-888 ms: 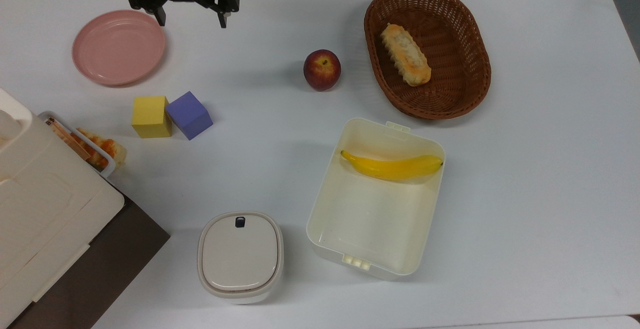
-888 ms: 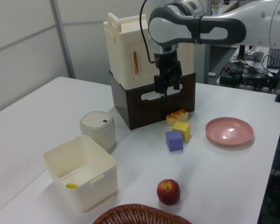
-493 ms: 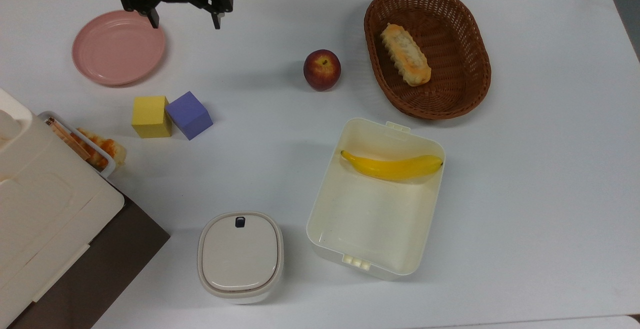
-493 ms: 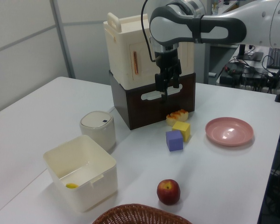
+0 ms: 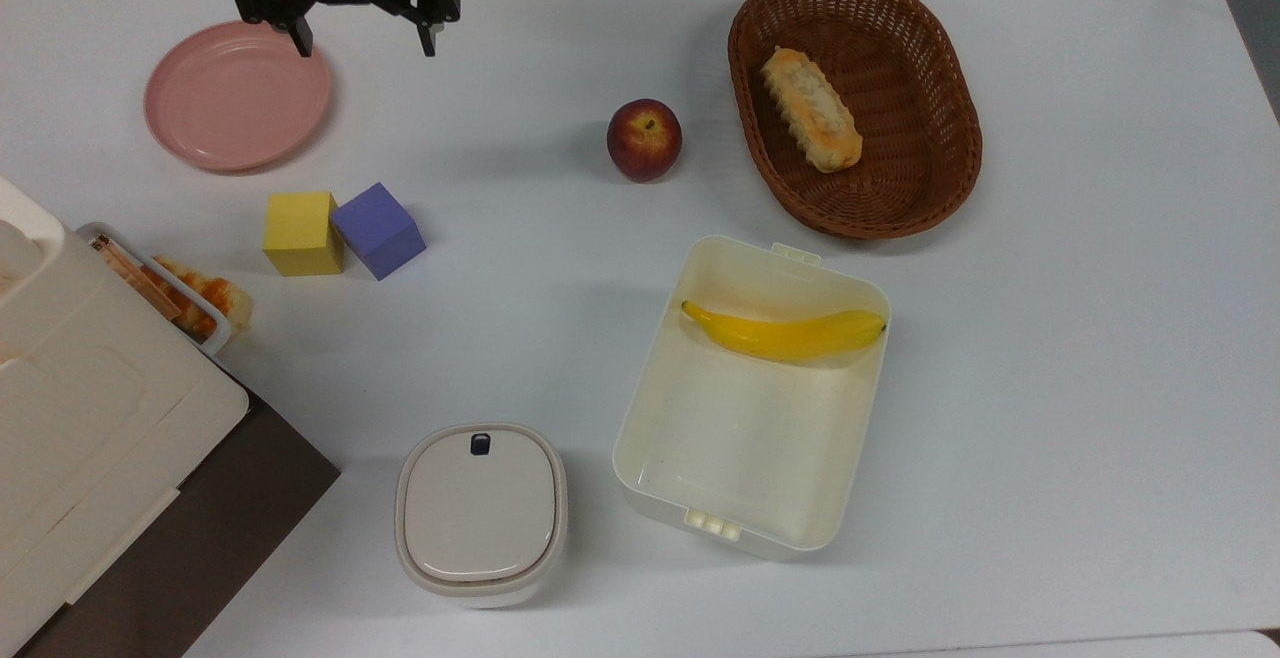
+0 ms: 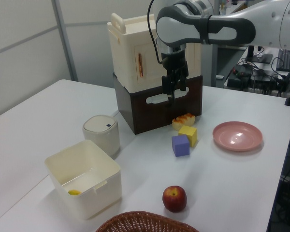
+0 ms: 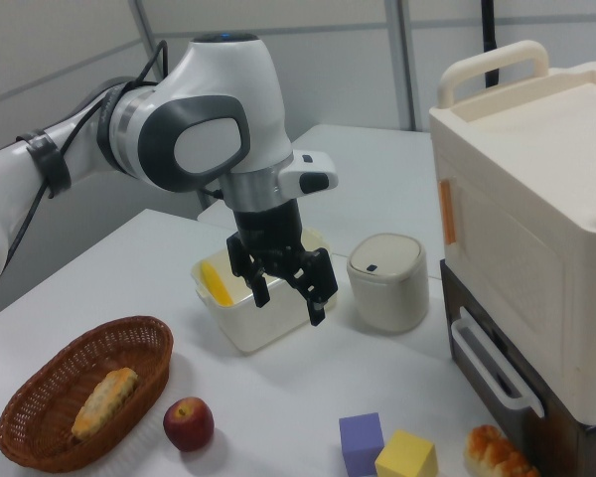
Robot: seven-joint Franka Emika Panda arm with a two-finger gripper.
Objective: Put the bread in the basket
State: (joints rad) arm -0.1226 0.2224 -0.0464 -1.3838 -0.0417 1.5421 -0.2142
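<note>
We are hovering our gripper (image 5: 360,43), fingers spread wide and apparently empty, well above the table by the plate; the basket (image 5: 930,188) sits far off.

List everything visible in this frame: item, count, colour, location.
short orange-streaked cream bread roll: 1, by the cream-and-brown cabinet, top view's left
dark brown oval wicker basket: 1, top view's upper right
long pale golden-edged loaf: 1, in the basket
red apple: 1, left of basket
cream rectangular plastic box: 1, centre
yellow banana: 1, in the box
pink plate: 1, upper left
yellow cube: 1, touching purple cube
lidded cream container: 1, bottom
white table: 1
gripper: 1, black, open, above the table by the plate
</note>
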